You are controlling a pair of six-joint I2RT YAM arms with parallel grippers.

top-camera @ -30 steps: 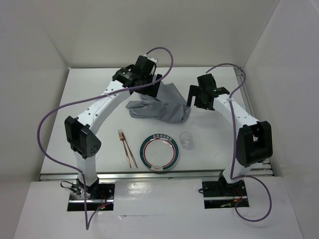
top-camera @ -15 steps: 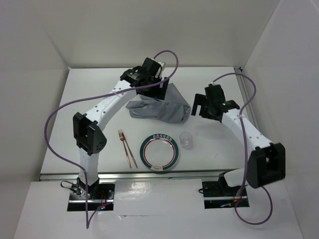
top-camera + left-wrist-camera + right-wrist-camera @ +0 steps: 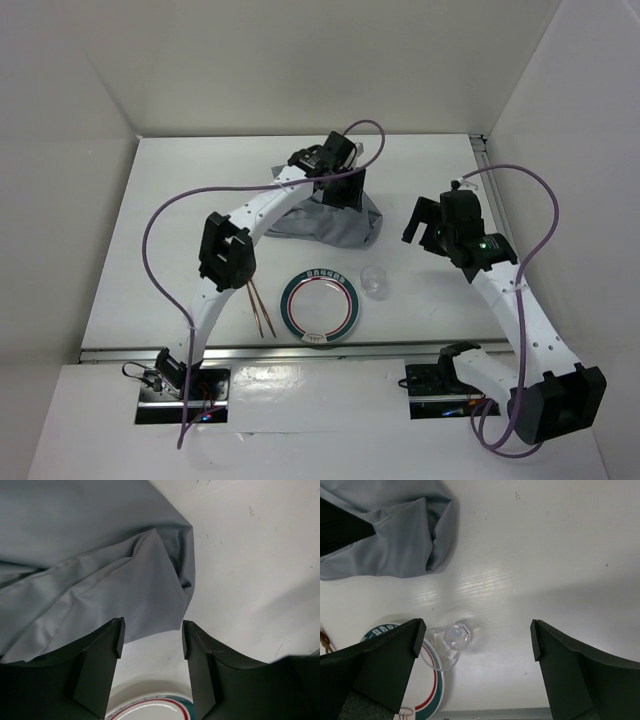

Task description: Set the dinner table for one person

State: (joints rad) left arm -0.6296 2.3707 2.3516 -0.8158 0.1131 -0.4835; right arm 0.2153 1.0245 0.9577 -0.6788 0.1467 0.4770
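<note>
**One grey cloth (image 3: 335, 225), one plate (image 3: 291, 303), one cup (image 3: 373, 281), two copper utensils (image 3: 263, 312)**

The dinner table (image 3: 175, 195), walled on three sides, lies bare at left; left gripper (image 3: 150, 639), fingers apart, hangs over the cloth's corner; right gripper (image 3: 474, 642), spread wide, hangs near the cup beside the plate.

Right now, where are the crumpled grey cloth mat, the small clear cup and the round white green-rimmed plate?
crumpled grey cloth mat (image 3: 340, 225), top view, its middle.
small clear cup (image 3: 373, 281), top view, its mouth.
round white green-rimmed plate (image 3: 318, 305), top view, bare centre.
</note>
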